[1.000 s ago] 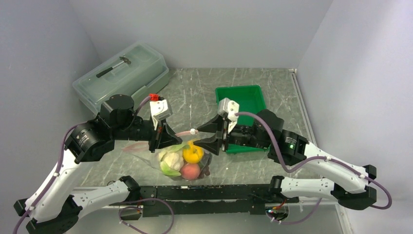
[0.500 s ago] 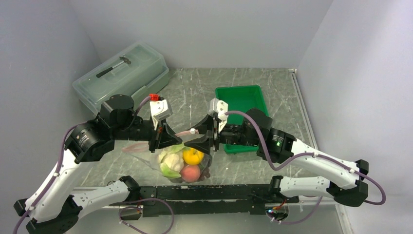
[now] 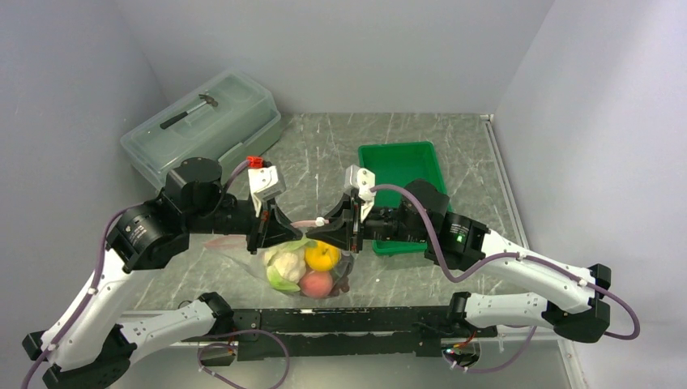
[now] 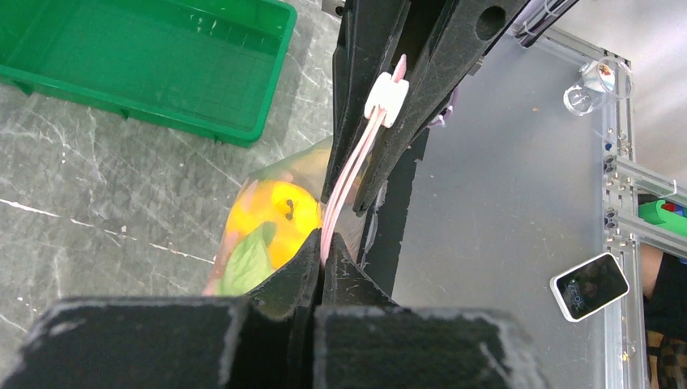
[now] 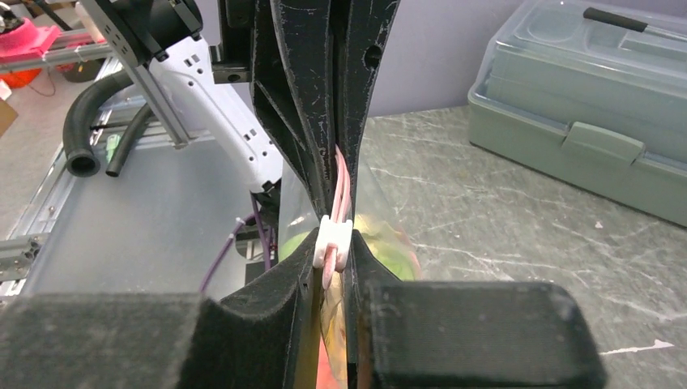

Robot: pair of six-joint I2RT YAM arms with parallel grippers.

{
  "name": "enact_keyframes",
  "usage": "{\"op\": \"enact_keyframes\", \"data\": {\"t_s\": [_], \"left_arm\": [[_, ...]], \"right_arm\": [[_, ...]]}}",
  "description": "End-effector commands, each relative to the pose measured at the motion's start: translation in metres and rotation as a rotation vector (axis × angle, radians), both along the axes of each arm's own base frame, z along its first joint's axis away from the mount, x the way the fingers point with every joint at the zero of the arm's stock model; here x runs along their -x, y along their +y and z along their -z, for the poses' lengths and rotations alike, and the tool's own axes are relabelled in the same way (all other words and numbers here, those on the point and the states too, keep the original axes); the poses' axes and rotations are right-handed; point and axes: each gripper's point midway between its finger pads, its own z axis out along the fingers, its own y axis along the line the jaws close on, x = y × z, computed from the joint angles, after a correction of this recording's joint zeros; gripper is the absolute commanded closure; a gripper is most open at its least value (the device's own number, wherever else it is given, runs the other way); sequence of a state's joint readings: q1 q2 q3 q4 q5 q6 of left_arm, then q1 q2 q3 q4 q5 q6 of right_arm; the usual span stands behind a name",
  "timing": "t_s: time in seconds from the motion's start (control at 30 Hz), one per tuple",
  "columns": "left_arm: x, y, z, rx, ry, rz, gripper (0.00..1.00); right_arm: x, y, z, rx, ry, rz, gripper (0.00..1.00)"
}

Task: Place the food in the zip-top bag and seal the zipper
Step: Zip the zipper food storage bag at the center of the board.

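Pinching the pink zipper (image 3: pixel 301 224) from both ends, we have our left gripper (image 4: pixel 322 253) pressed tight on the strip and our right gripper (image 5: pixel 332 263) closed on it right at the white slider (image 5: pixel 333 241), so the strip runs taut between the two. Below it the clear zip-top bag (image 3: pixel 343 266) hangs between our arms, with the orange (image 3: pixel 322 257), the cauliflower (image 3: pixel 285 263) and the peach (image 3: pixel 316 284) inside. Behind our right gripper stands the green tray (image 3: pixel 401 162).

Pink zipper (image 4: pixel 350 174); white slider (image 4: pixel 386 96); green tray (image 4: pixel 162 57)
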State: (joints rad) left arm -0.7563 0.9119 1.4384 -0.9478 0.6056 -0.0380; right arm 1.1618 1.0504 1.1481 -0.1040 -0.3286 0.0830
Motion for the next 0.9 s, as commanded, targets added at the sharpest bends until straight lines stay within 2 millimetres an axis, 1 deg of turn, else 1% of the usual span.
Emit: {"op": "enact_keyframes", "data": {"t_s": [0.0,0.17,0.23,0.27,0.33,0.4,0.47,0.5,0.63,0.67,0.7,0.73,0.87], "left_arm": [[0.0033,-0.0007,-0.0443,0.123,-0.128,0.024,1.00],[0.0026,0.0008,-0.0459,0.126,-0.136,0.013,1.00],[0.0030,0.0015,-0.0469,0.128,-0.140,0.011,1.00],[0.0033,0.0018,-0.0470,0.129,-0.141,0.011,1.00],[0.0035,0.0020,-0.0476,0.130,-0.140,0.010,1.00],[0.0034,0.0019,-0.0476,0.131,-0.141,0.010,1.00],[0.0033,0.0018,-0.0482,0.132,-0.141,0.009,1.00],[0.0033,0.0018,-0.0483,0.132,-0.140,0.010,1.00],[0.0035,0.0017,-0.0491,0.135,-0.141,0.010,1.00],[0.0039,0.0017,-0.0495,0.137,-0.142,0.012,1.00],[0.0035,0.0012,-0.0490,0.135,-0.139,0.013,1.00],[0.0034,0.0008,-0.0487,0.134,-0.137,0.013,1.00],[0.0033,0.0002,-0.0488,0.136,-0.137,0.016,1.00]], "right_arm": [[0.0086,-0.0023,-0.0164,-0.050,-0.019,-0.043,0.88],[0.0133,-0.0026,-0.0157,-0.044,-0.021,-0.071,1.00],[0.0139,-0.0027,-0.0143,-0.036,-0.017,-0.073,1.00],[0.0141,-0.0032,-0.0154,-0.039,-0.016,-0.072,0.95],[0.0144,-0.0042,-0.0164,-0.042,-0.018,-0.071,0.89],[0.0149,-0.0053,-0.0177,-0.048,-0.018,-0.071,0.80],[0.0156,-0.0064,-0.0179,-0.053,-0.019,-0.072,0.75],[0.0157,-0.0066,-0.0179,-0.053,-0.019,-0.072,0.72],[0.0152,-0.0075,-0.0171,-0.056,-0.019,-0.068,0.68],[0.0155,-0.0073,-0.0172,-0.056,-0.019,-0.069,0.68],[0.0157,-0.0070,-0.0174,-0.055,-0.019,-0.072,0.71],[0.0163,-0.0065,-0.0174,-0.054,-0.020,-0.077,0.76],[0.0173,-0.0049,-0.0190,-0.048,-0.023,-0.087,0.99]]}}
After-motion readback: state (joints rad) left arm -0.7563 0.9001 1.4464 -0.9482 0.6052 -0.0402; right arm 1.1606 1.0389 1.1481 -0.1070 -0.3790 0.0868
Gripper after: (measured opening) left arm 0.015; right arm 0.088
